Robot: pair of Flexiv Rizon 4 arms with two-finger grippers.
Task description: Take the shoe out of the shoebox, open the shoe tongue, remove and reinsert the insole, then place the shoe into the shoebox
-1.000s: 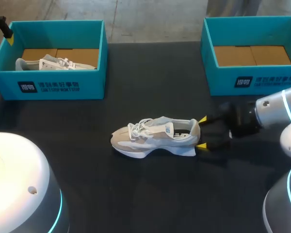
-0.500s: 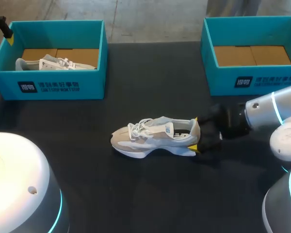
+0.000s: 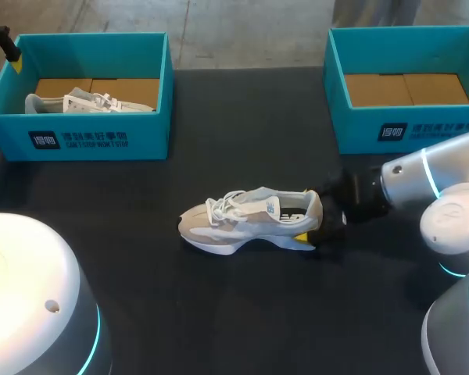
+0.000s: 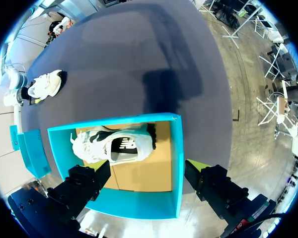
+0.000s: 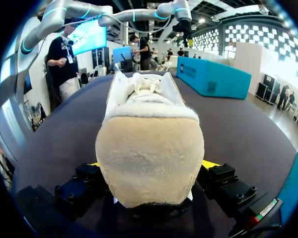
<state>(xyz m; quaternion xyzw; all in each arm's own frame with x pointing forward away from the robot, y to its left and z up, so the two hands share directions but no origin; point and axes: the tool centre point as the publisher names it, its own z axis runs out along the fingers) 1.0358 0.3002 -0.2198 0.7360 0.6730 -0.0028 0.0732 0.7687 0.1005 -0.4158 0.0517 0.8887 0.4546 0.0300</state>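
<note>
The low-cut sneaker (image 3: 246, 223), pale beige suede w/ white laces, is sitting upright on its sole abt mid-way across the black table (image 3: 242, 320), toe pointing at the left edge, heel at the right. The right claw (image 5: 152, 164) is lying low at the heel, w/ the heel cup filling its mouth. It's not clenching the shoe, only lying open round it.

The left claw (image 4: 146, 171) is hanging released, spread wide w/ nothing in it, over the outer wall of the left shoebox (image 3: 94, 137), teal cardboard, at the far left corner. That box is holding a second sneaker (image 3: 86, 100). The right shoebox (image 3: 406, 129), same teal, is standing at the far right corner, showing its brown floor.

I'm reading this as the heel grab, either to steady the shoe or to carry it; can't say which. To do it well, the clamp should be biting low on the stiff sides of the heel, near the sole. The padded collar would prob. be squashing & letting the toe droop. It should also be squeezing square & centred, so nothing is twisting.

Room: the shoe is standing well apart from both boxes & the near edge. The right arm (image 3: 430, 176) is lying just beside the right shoebox's front wall, so any swing there is needing care, & the shoe should be rising above that rim before crossing.
</note>
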